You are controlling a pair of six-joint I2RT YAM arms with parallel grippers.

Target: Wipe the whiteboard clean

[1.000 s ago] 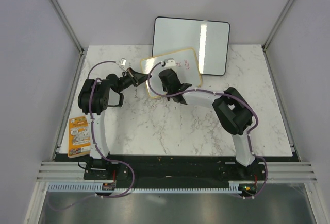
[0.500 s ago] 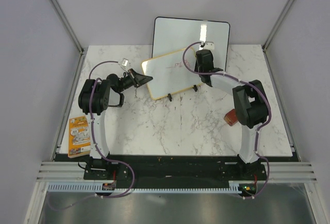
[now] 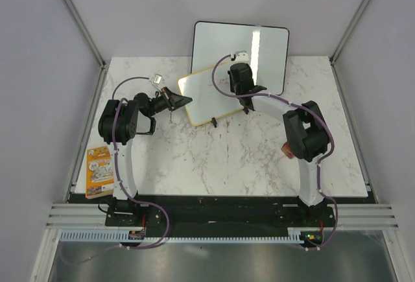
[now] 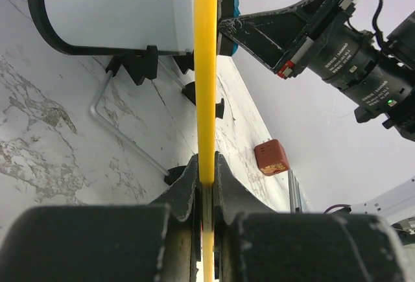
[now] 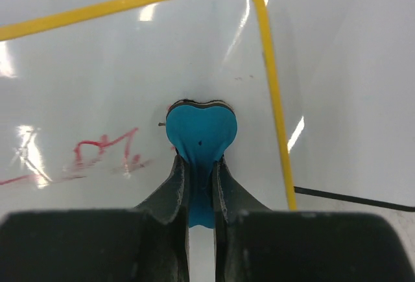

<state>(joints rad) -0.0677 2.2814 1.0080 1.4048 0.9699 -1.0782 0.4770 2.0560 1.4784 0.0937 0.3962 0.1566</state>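
Note:
The small whiteboard [image 3: 206, 97] with a yellow frame stands tilted at the table's back middle; its edge [image 4: 206, 68] runs up the left wrist view. My left gripper [image 3: 182, 98] is shut on its left frame edge and holds it. My right gripper [image 3: 238, 91] is shut on a blue eraser [image 5: 201, 133], pressed against the board face [image 5: 130, 68] near its upper right corner. Red handwritten marks [image 5: 104, 155] lie just left of the eraser, partly smeared. The board's black feet [image 4: 204, 97] show in the left wrist view.
A larger black-framed white board [image 3: 241, 54] leans at the back behind the small one. A red-brown block [image 3: 286, 148] lies on the table by the right arm. An orange card [image 3: 100, 171] lies at the left edge. A bent metal rod [image 4: 123, 136] lies near the feet.
My right arm swung from the board's lower middle out to the right, then back left onto the board's upper right area. The left gripper kept its hold.

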